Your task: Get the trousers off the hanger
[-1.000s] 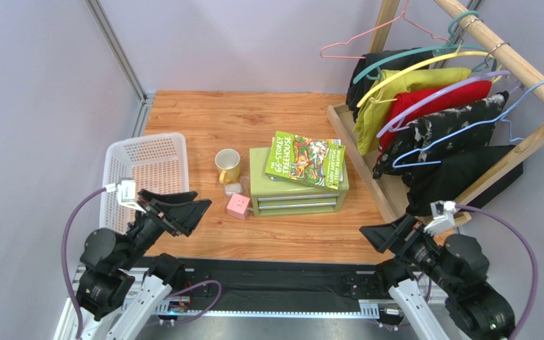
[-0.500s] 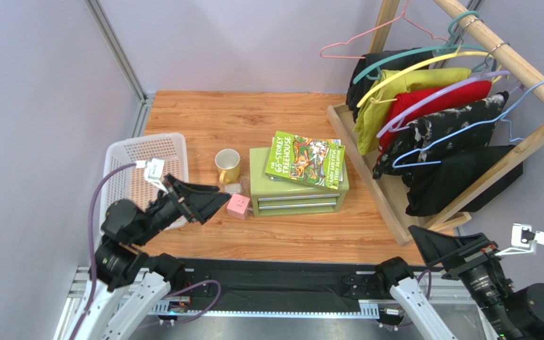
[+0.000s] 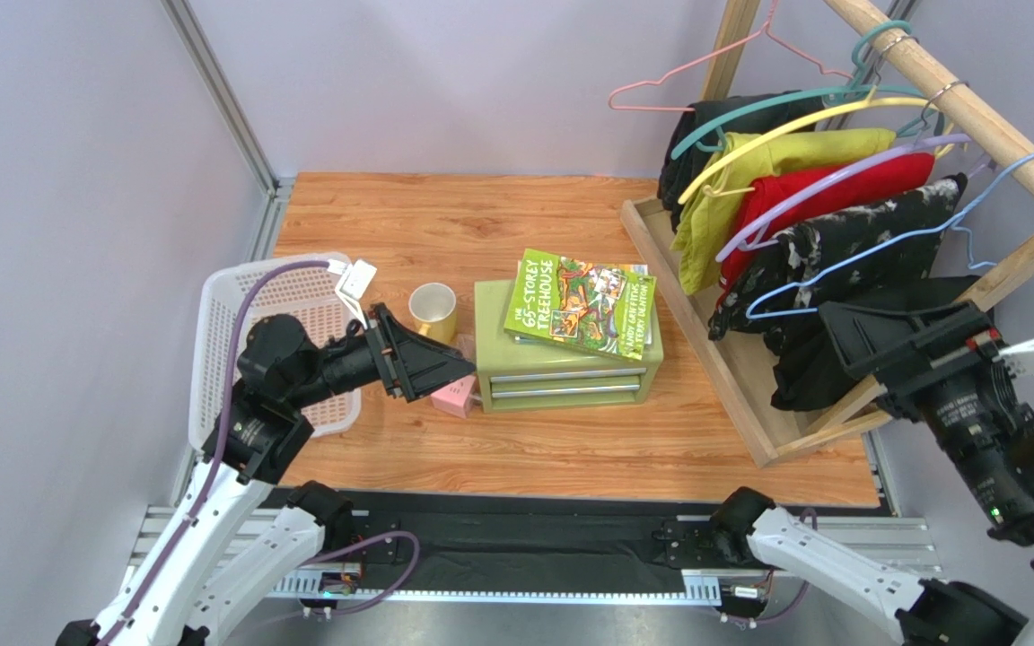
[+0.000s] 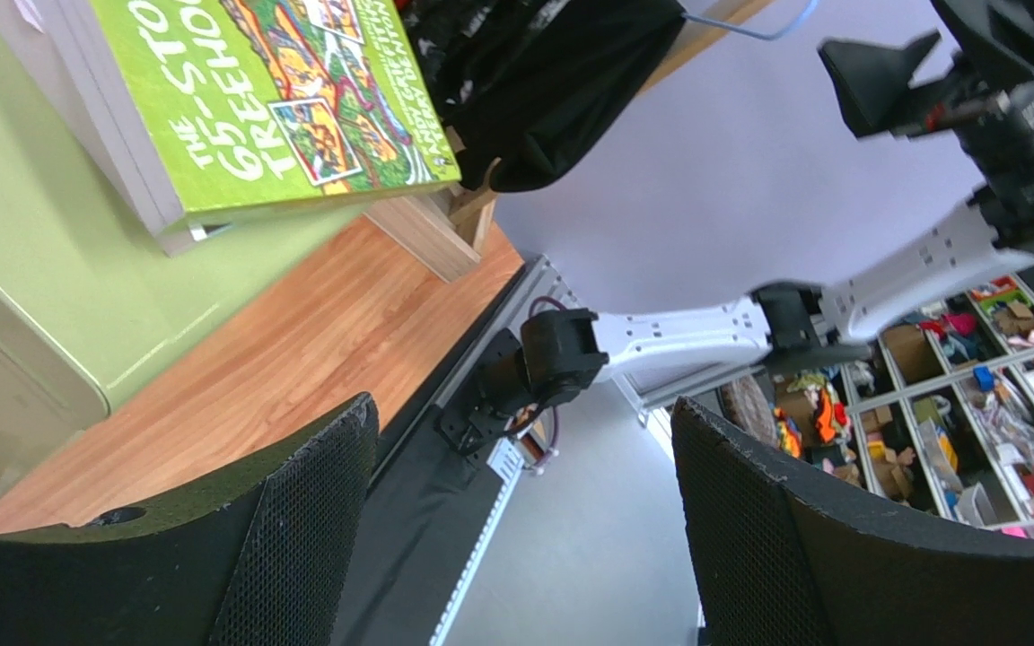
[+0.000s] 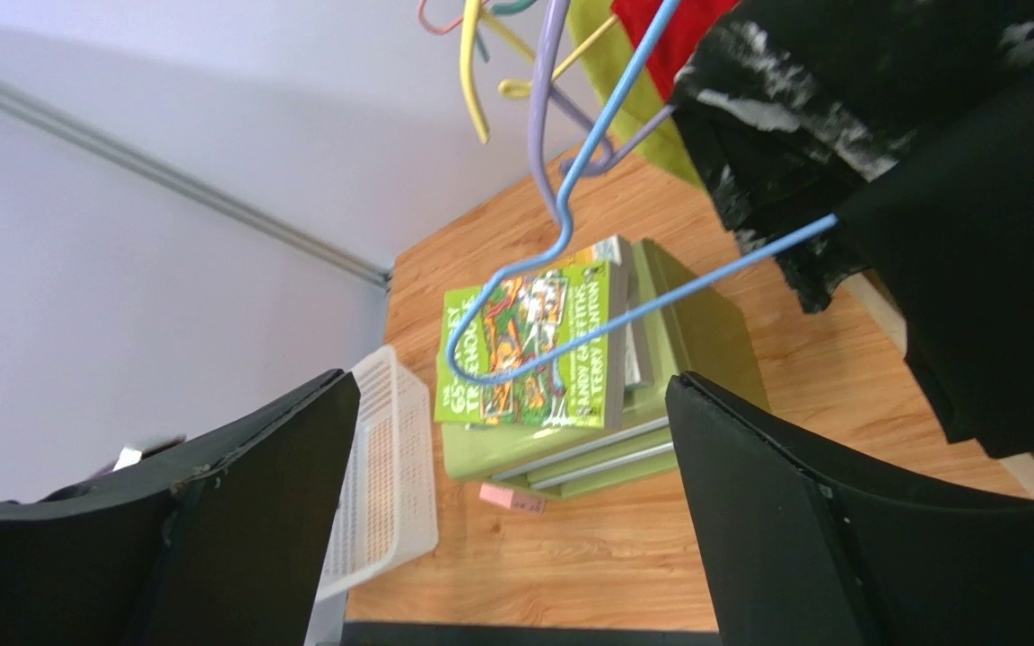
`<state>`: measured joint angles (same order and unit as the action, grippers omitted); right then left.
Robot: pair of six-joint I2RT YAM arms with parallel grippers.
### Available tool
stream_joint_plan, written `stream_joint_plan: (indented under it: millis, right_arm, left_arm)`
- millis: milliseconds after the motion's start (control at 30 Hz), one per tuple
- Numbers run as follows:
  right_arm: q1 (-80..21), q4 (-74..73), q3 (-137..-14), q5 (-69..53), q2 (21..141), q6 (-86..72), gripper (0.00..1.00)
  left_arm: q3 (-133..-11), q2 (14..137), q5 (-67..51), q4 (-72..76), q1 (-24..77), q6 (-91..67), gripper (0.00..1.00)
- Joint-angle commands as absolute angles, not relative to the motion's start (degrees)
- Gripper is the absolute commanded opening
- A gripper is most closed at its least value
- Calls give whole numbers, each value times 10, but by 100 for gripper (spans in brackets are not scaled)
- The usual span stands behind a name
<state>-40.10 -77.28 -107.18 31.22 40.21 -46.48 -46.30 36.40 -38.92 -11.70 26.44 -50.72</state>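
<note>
- Wooden table (image 3: 482, 216) bears a slanted wooden rack (image 3: 1008, 141) at its right.
- Trousers (image 3: 826, 202) hang there on coloured hangers: black, yellow-green, red, speckled black, plain black nearest.
- Green drawer box (image 3: 570, 370) holds a book (image 3: 579, 304); a white basket (image 3: 296, 303) sits left.
- Right gripper (image 3: 887, 334), jaws wide and empty, hovers beside the nearest black pair.
- Left gripper (image 3: 431, 364), wide apart and empty, points at the box.
</note>
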Motion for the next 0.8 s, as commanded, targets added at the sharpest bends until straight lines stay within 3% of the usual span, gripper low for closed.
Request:
stream_joint_plan:
  millis: [0, 67, 167, 367, 767]
  right_arm:
    - [-502, -752, -1106, 521, 425, -504, 88]
    - [-559, -731, -1108, 578, 422, -507, 80]
    - [-603, -721, -1102, 646, 422, -503, 76]
    - [-643, -718, -1082, 751, 452, -492, 77]
    - [-642, -709, -1062, 809, 536, -526, 84]
  left_arm:
    - [-445, 324, -423, -112, 266, -517, 85]
    - [-441, 314, -425, -129, 266, -511, 85]
    - [-445, 297, -428, -153, 266, -504, 85]
    - [-466, 283, -444, -199, 266, -480, 85]
    - [-466, 251, -448, -247, 266, -473, 85]
